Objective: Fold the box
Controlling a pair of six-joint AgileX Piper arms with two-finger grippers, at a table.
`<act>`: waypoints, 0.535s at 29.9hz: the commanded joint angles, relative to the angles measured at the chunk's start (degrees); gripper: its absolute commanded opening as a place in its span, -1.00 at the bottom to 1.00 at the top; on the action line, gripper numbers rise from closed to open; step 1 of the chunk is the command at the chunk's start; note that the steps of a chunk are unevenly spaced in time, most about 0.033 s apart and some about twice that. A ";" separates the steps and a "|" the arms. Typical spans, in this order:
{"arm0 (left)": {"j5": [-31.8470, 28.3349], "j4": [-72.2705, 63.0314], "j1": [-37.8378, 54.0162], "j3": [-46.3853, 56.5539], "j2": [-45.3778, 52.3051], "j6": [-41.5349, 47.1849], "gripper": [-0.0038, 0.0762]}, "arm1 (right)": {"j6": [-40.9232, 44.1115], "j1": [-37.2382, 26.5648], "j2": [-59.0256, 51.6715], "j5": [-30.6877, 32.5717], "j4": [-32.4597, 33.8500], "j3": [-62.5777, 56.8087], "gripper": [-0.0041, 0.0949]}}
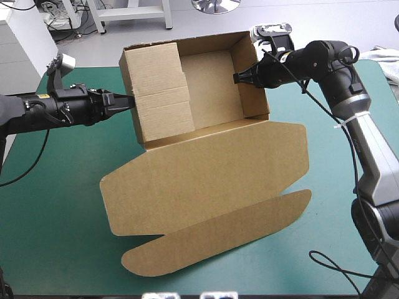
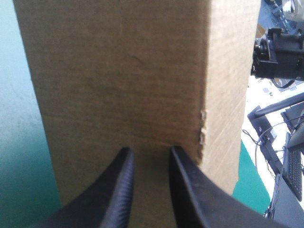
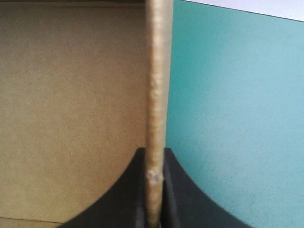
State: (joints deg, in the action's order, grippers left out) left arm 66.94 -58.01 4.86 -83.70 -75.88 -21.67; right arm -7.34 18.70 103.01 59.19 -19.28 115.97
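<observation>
1. Roughly mid-table, the brown box (image 1: 212, 106) stood as an open tray, walls up, opening toward the high cam. The tray part sat nearer the far edge of the table.
2. Lid (image 1: 206, 180) stuck out above the teal-green cover (image 1: 50, 237), running from the tray's near wall toward the table's near edge. Rounded tuck flap (image 1: 218, 233) at its near end stuck out too.
3. Tray's L wall had a creased flap folded inward over the opening.
4. Left gripper (image 1: 128, 103) came in from the table's left side, approx level, tip at the outer face of the L wall, about halfway along it.
5. L wrist view: left gripper (image 2: 150, 149) had its black fingers slightly spread, w/ a narrow gap. Box (image 2: 123, 85) filled the view ahead as a plain board face. Tips looked at or v. close to the board; couldn't confirm contact. A strip of cover (image 2: 19, 118) showed beside the wall.
6. Right gripper (image 1: 239, 78) reached in from the right and pinched the rim of the tray's R wall, approx midway along.
7. R wrist view: right gripper (image 3: 154, 149) had its fingers pressed nearly together, wall edge sandwiched between. Box interior (image 3: 71, 109) was on one side of that wall, cover (image 3: 237, 118) on the other.
8. Both grippers sat approx opposite each other across the tray.
</observation>
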 commanded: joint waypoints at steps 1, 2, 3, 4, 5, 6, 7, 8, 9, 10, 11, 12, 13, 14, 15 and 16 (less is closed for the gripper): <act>-0.78 -4.36 -0.38 -1.43 1.26 -0.24 -0.02 | 0.93 0.47 -3.17 -3.85 -3.41 1.95 -0.94; -0.49 -4.36 -0.38 -1.43 1.26 -0.24 0.06 | 0.87 0.47 -2.93 -3.85 -3.27 1.95 -0.94; 0.05 -4.36 -0.38 -1.43 1.26 -0.24 0.10 | 0.87 0.47 -2.86 -3.85 -3.27 1.95 -0.94; 0.56 -4.36 -0.38 -1.43 1.26 -0.24 0.15 | 0.87 0.47 -2.53 -3.85 -3.27 1.95 -0.94; 1.04 -4.36 -0.38 -1.43 1.26 -0.24 0.16 | 0.87 0.47 -2.26 -3.73 -3.27 1.95 -0.94; 1.27 -4.36 -0.38 -1.43 1.26 -0.24 0.16 | 0.87 0.47 -2.01 -3.73 -3.27 1.95 -0.94; 1.63 -4.36 -0.38 -1.43 1.26 -0.24 0.16 | 0.87 0.47 -1.67 -3.61 -3.50 1.95 -0.94; 1.67 -4.36 -0.38 -1.43 1.26 -0.24 0.16 | 0.87 0.47 -1.44 -3.51 -3.96 1.95 -0.94; 1.67 -4.24 -0.38 -1.43 1.26 -0.24 0.16 | 0.87 0.47 -1.09 -3.51 -4.37 1.95 -0.94; 1.67 -4.08 -0.38 -1.43 1.26 -0.24 0.16 | 0.87 0.47 -0.88 -3.51 -5.24 1.95 -0.94; 1.67 -3.63 -0.38 -1.43 1.26 -0.24 0.16 | 0.87 0.47 -0.47 -3.62 -5.86 1.95 -0.94; 1.67 -3.08 -0.38 -1.43 1.26 -0.24 0.16 | 0.56 0.47 -0.32 -3.74 -6.77 1.95 -0.94; 1.55 -2.40 -0.38 -1.43 1.26 -0.24 0.16 | 0.39 0.47 -0.08 -3.74 -7.52 1.95 -0.94; 1.41 -1.60 -0.38 -1.43 1.26 -0.24 0.16 | 0.39 0.47 0.17 -3.74 -8.19 1.95 -0.94; 1.15 -0.86 -0.38 -1.43 1.26 -0.24 0.16 | 0.39 0.47 0.31 -3.89 -8.31 1.95 -0.94; 0.74 -0.05 -0.38 -1.43 1.26 -0.11 0.16 | 0.39 0.47 0.43 -3.89 -8.31 1.95 -0.94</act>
State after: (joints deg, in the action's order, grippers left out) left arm 69.23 -56.34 4.86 -83.70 -75.88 -21.67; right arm -7.44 18.95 106.16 58.93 -22.97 115.97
